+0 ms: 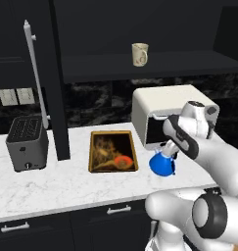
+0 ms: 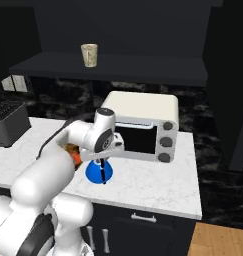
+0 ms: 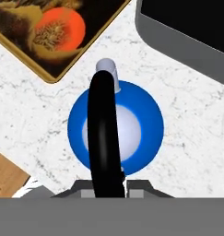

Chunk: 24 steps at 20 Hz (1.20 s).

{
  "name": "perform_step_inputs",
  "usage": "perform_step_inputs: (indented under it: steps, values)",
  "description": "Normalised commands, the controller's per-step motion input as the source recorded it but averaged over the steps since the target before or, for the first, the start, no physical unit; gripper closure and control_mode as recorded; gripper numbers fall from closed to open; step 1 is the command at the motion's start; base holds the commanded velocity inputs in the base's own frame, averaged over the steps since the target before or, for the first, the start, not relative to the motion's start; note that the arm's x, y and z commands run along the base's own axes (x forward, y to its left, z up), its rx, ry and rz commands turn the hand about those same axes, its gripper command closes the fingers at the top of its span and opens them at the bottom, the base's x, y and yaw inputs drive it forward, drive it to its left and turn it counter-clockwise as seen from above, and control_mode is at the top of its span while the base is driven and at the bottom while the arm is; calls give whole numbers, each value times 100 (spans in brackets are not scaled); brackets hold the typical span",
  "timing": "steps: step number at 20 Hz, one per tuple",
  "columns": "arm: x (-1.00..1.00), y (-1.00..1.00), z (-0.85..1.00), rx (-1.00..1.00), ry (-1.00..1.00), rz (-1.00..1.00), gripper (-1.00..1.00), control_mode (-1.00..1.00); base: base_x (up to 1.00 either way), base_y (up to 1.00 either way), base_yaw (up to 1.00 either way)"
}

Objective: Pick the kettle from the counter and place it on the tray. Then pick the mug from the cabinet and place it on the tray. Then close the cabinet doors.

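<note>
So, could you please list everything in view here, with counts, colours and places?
kettle: one, bright blue, black handle, on the counter right of the tray
tray: one, golden rim, dark picture, mid-counter
mug: one, cream, on the cabinet shelf
toaster: one, grey, counter's left end
toaster oven: one, cream, behind the kettle
counter: one, white marble
cabinet doors: two, black, open, silver bar handle
gripper: one, at the kettle's handle

The golden-brown-rimmed tray point(image 3: 49, 41) is cut off at the upper left of the hand view. In the right base view, it is largely hidden behind the white arm point(image 2: 68, 145). The cream mug's point(image 2: 89, 55) pattern is too small to be resolved.
</note>
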Motion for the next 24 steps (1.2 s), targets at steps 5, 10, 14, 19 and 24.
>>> perform_step_inputs:
  steps: [5, 10, 14, 19, 24]
  values:
    - [-48, 21, 30, 1, -22, 0, 100, -100, 0, 0, 0]
    - [-35, 44, 45, 0, -2, 0, 100, -100, 0, 0, 0]
    - [-14, 60, 42, -1, 0, 0, 100, -100, 0, 0, 0]
    - [0, 67, 33, -3, -6, 0, 100, -100, 0, 0, 0]
    - [19, 54, 44, -5, 0, 0, 100, -100, 0, 0, 0]
